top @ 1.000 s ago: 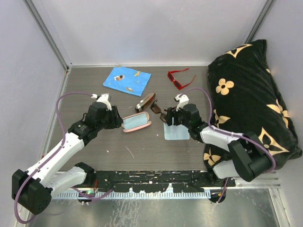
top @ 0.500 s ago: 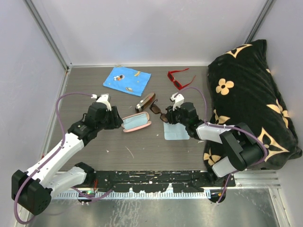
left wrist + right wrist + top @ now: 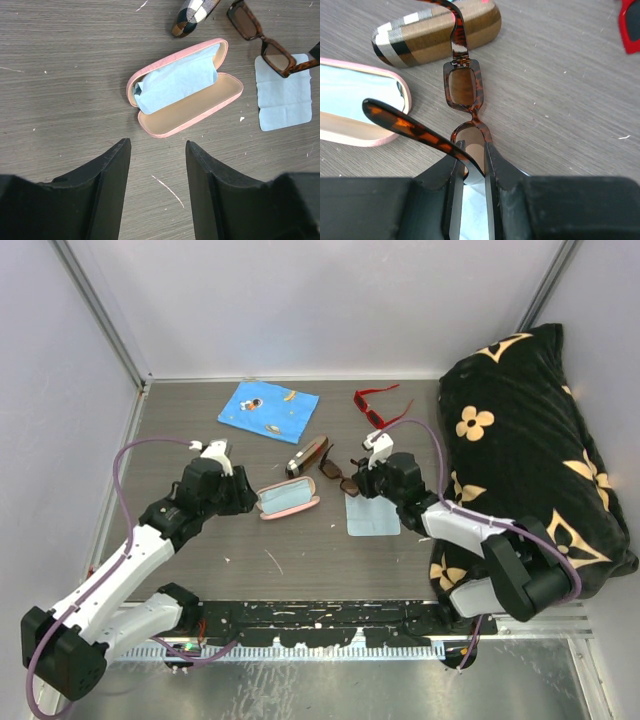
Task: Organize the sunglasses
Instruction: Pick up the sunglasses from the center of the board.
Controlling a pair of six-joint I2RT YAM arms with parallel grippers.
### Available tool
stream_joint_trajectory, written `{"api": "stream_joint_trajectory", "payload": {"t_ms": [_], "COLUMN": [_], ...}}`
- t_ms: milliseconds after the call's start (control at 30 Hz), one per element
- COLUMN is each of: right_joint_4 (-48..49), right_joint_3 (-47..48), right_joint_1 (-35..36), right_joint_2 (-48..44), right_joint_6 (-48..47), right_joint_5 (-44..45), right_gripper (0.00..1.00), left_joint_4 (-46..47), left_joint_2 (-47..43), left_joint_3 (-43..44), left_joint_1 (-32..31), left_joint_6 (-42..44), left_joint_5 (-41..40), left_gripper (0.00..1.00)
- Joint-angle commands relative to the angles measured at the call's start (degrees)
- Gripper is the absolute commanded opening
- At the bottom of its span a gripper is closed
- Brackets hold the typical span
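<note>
White link shells and black joints form the left arm (image 3: 125,562) and right arm (image 3: 468,526). Purple cables (image 3: 116,485) loop behind the left end effector (image 3: 156,150) and right end effector (image 3: 472,150); their fingers (image 3: 111,175) are matte black wedges.

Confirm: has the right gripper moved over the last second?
Yes. The right gripper shifted slightly toward the back wall, away from the light blue cloth, gripping the brown sunglasses.

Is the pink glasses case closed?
No, the pink glasses case lies open with a light blue cloth inside.
</note>
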Motion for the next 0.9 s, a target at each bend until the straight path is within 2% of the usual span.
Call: {"api": "stream_joint_trajectory", "payload": {"t_ms": [0,267,533,867], "right_joint_4": [-2.0,-15.2,-28.9,-38.5], "right_joint_3": [4.3,8.6,14.8,19.4], "right_joint_1": [-0.1,2.9,14.3,27.6], "right_joint_2": [-6.2,-14.1,-15.4,-10.3], "right_joint_6": [-1.0,-1.3,-6.1,-9.7], "right_joint_5": [1.9,10.7,30.1,54.3], "right_gripper": [0.01,0.01,0.01,0.01], "left_joint_4": [0.0,-1.9,-4.3,-7.0], "left_joint_2": [-1.9,-3.5,-5.2,-8.9], "left_joint_3": [0.5,1.5,3.0,2.7], "left_joint_1": [0.3,0.3,0.3,0.3], "left_joint_6": [-0.2,-0.7,-0.5,-0.5], "left_joint_5": [-0.9,-2.3,-4.4,-8.1], "left_gripper": [0.49,0.50,0.50,0.50]}}
